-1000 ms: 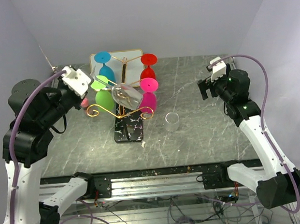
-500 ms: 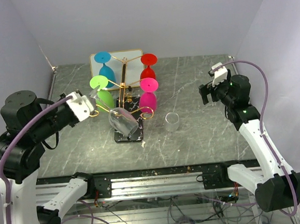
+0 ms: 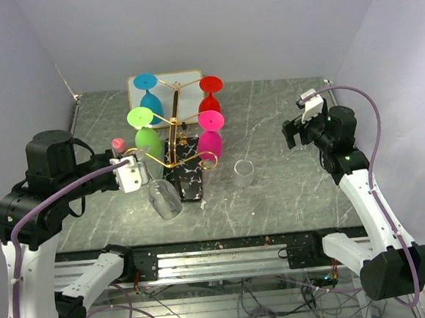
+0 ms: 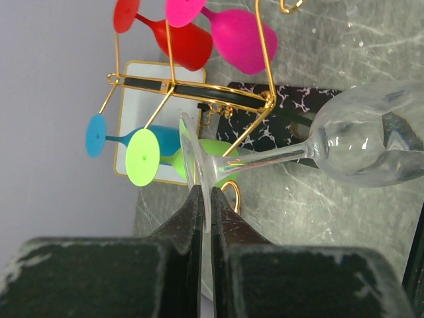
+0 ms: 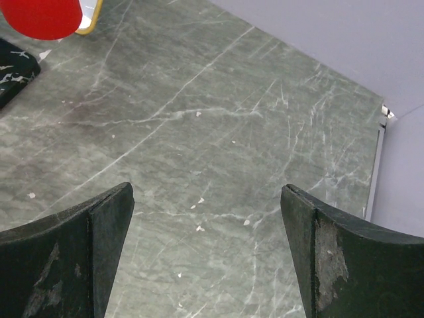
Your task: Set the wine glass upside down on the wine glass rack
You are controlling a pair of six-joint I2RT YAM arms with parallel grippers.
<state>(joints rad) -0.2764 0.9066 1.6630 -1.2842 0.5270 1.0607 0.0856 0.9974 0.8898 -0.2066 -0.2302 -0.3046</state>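
Note:
The clear wine glass hangs tilted, bowl down, just left of the near end of the rack's black marble base. My left gripper is shut on the glass's foot; in the left wrist view the jaws pinch the foot's rim, with the bowl out to the right. The gold rack carries blue, red, green and pink glasses upside down. My right gripper is open and empty above the table's right side, and the right wrist view shows only bare table between its fingers.
A clear tumbler stands right of the rack base. A white gold-rimmed tray lies behind the rack. A small pink object sits left of the green glass. Purple walls close in the left, back and right.
My left arm has swung down and toward the near side, carrying the clear glass from over the rack's arms to beside the base's near end. The right arm has barely moved.

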